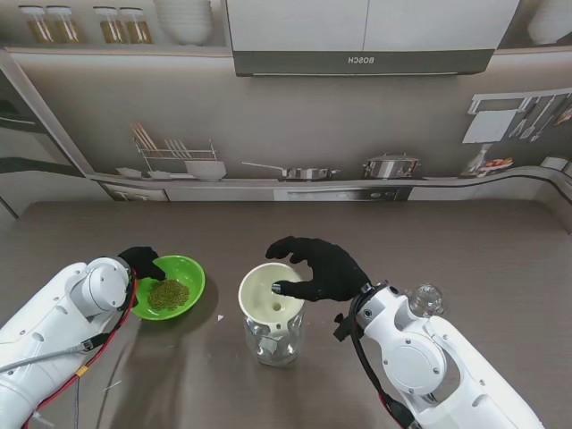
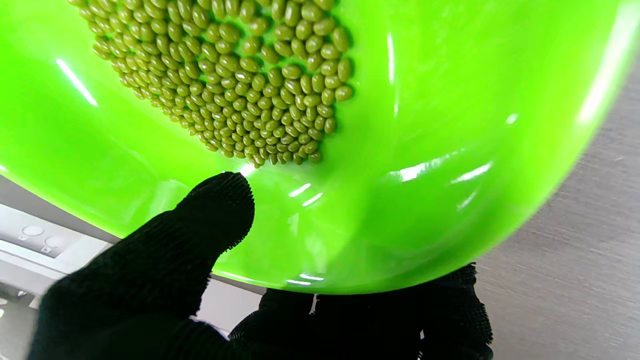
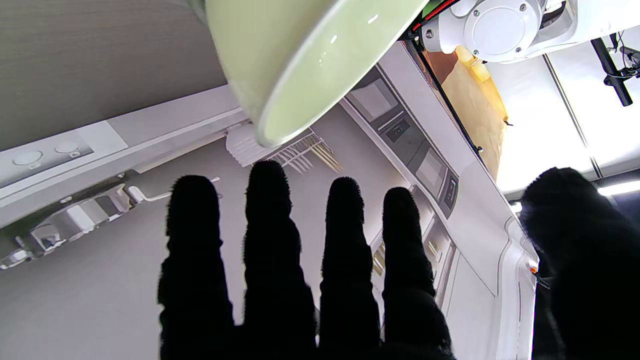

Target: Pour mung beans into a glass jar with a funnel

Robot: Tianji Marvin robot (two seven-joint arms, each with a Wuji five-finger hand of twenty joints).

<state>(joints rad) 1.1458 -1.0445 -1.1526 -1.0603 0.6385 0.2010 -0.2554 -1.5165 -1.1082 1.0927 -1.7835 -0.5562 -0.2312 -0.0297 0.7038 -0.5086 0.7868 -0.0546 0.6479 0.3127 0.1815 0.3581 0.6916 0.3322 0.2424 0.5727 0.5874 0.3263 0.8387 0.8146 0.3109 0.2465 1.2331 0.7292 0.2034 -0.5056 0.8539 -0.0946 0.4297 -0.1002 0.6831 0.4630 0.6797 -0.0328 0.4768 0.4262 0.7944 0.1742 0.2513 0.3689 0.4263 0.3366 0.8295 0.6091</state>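
A bright green bowl (image 1: 188,271) with a heap of mung beans (image 1: 168,294) is at the left, with my left hand (image 1: 141,262) closing on its rim. In the left wrist view the thumb (image 2: 210,215) lies inside the bowl (image 2: 425,150) close to the beans (image 2: 250,75), with the other fingers under it. A pale funnel (image 1: 268,290) sits in the mouth of a glass jar (image 1: 275,344) at the table's middle. My right hand (image 1: 320,270) hovers over the funnel's right rim, fingers spread, holding nothing. The right wrist view shows the funnel (image 3: 300,55) apart from the straight fingers (image 3: 270,225).
A round glass stopper (image 1: 425,299) lies on the table just right of my right forearm. The brown table top (image 1: 465,241) runs back to a printed kitchen backdrop.
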